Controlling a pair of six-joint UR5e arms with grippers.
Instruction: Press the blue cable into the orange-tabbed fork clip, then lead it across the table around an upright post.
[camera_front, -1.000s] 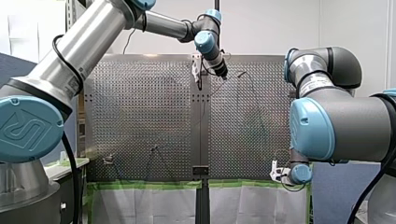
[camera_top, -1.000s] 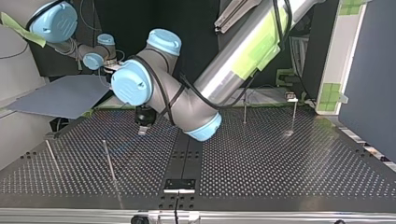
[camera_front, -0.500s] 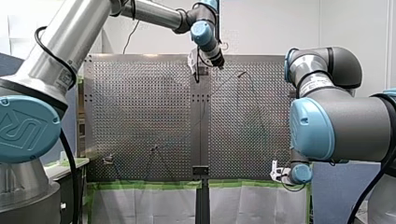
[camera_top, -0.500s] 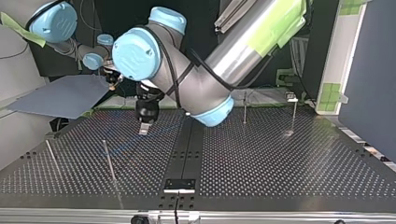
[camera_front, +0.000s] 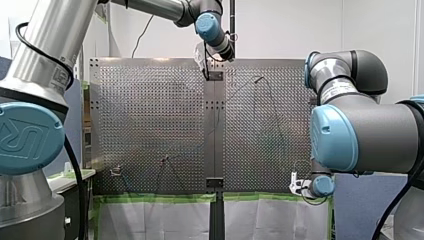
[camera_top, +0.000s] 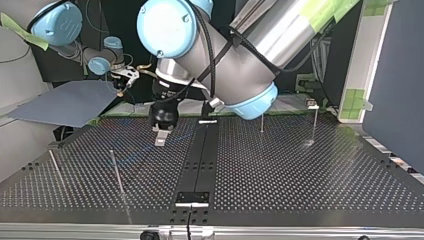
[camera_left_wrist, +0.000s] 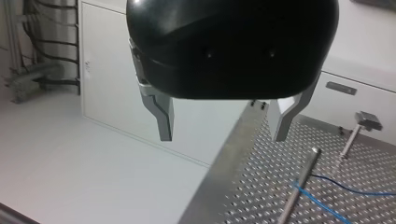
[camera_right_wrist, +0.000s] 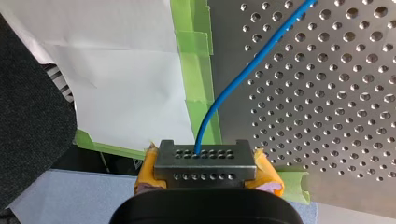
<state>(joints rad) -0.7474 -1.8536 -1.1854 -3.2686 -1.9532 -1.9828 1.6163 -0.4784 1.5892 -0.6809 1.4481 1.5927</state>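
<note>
My right gripper (camera_right_wrist: 204, 156) holds a metal block with holes between its yellow pads (camera_right_wrist: 267, 173), and the blue cable runs from the block out over the perforated table. It sits off the table's corner (camera_top: 123, 80), low at the front view's right (camera_front: 296, 185). My left gripper (camera_left_wrist: 224, 133) stands open, its metal fingers (camera_left_wrist: 161, 116) wide apart with nothing between them. It hangs above the table's far edge (camera_front: 206, 62) (camera_top: 161, 136). Ahead of it an upright post (camera_left_wrist: 299, 184) has the blue cable (camera_left_wrist: 322, 205) against it. A small clip on a stem (camera_left_wrist: 365, 122) stands further off; I cannot make out its colour.
Thin upright posts (camera_top: 118, 174) (camera_top: 55, 167) (camera_top: 261, 120) (camera_top: 314, 122) rise from the perforated table (camera_top: 300, 175). A black strip (camera_top: 199, 165) runs down the middle. Green tape (camera_right_wrist: 198, 70) and white sheeting edge the table near my right gripper. A grey board (camera_top: 70, 102) lies beyond that corner.
My left arm has swung up and to the left in the front view, carrying its open gripper toward the table's far edge. My right arm has stayed put.
</note>
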